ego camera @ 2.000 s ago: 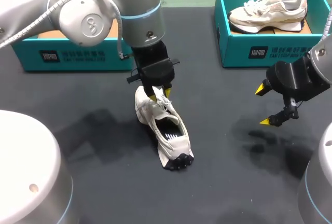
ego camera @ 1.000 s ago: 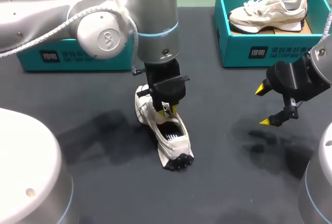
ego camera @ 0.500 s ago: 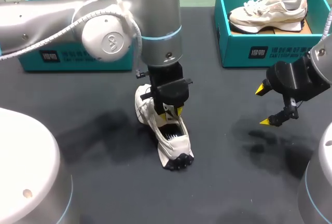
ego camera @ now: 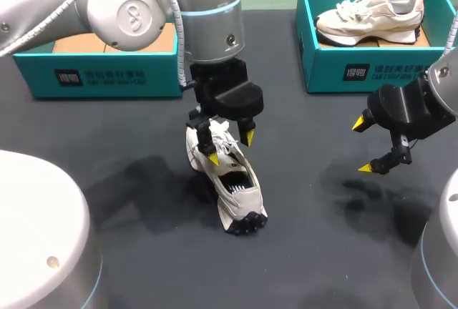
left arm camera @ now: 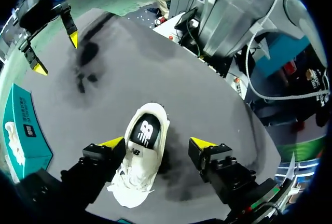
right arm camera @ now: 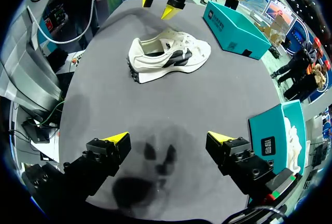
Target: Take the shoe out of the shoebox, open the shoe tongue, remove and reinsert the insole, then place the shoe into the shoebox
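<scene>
Spreading wide, the left gripper's [ego camera: 230, 148] yellow-tipped fingers [left arm camera: 115, 142] straddle the laced front of the shoe [ego camera: 232, 187], holding nothing. One tip is just above the laces and the other is off to the side of the upper. Cannot tell if either tip touches the shoe. In the left wrist view the shoe [left arm camera: 142, 156] sits between the two fingers, closer to one. Its opening lies ahead of the gripper [left arm camera: 158, 143] with the dark insole [left arm camera: 145, 130] showing inside. The shoe stands upright on its sole on the dark table [ego camera: 129, 252], near the middle. Its dark-studded heel end points toward the near edge. It is outside both boxes. The right gripper [ego camera: 363, 146] also has its fingers spread and empty. It hangs over bare table well to the right of the shoe. In its own wrist view the shoe [right arm camera: 168, 55] lies well ahead of the right gripper [right arm camera: 168, 138], with the left gripper [right arm camera: 158, 5] above the shoe's far side. The left box [ego camera: 100, 76] sits at the far left behind the left arm [ego camera: 150, 8]. The right box [ego camera: 372, 73] at the far right holds a second shoe [ego camera: 368, 16].
</scene>
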`<state>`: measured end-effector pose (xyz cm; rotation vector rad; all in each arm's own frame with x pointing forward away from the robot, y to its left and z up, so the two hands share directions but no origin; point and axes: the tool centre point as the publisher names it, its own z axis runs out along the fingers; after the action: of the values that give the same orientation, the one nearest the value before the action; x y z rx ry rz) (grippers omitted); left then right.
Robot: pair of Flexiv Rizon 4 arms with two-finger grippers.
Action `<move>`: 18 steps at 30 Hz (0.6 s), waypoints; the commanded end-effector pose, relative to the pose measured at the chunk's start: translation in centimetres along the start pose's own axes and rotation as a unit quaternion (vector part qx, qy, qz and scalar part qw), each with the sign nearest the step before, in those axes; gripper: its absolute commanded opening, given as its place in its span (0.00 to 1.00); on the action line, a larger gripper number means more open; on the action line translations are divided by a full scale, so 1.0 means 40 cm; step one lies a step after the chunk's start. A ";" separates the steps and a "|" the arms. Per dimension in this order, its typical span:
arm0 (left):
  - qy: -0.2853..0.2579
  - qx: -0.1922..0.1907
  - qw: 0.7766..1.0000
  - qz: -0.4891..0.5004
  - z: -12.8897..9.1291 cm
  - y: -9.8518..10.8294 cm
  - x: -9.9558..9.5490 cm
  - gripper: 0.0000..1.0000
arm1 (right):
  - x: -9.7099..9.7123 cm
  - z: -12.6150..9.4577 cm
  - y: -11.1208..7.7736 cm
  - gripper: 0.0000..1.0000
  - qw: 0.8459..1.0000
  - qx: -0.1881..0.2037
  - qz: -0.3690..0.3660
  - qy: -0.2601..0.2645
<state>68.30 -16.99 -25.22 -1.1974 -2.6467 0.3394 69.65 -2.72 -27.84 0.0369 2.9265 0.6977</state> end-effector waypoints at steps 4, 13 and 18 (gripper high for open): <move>0.002 -0.001 1.000 0.001 0.001 0.000 -0.004 1.00 | 0.004 0.001 -0.001 1.00 1.000 0.001 0.000 -0.001; -0.100 -0.112 0.948 -0.282 0.063 -0.091 0.047 1.00 | 0.004 0.001 -0.001 1.00 1.000 0.001 0.000 -0.001; -0.151 -0.179 0.913 -0.333 0.056 -0.099 0.062 1.00 | 0.004 0.001 -0.001 1.00 1.000 0.001 0.000 -0.001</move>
<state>64.29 -18.25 -26.63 -0.8124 -2.8475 0.2320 69.65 -2.73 -27.84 0.0370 2.9265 0.6977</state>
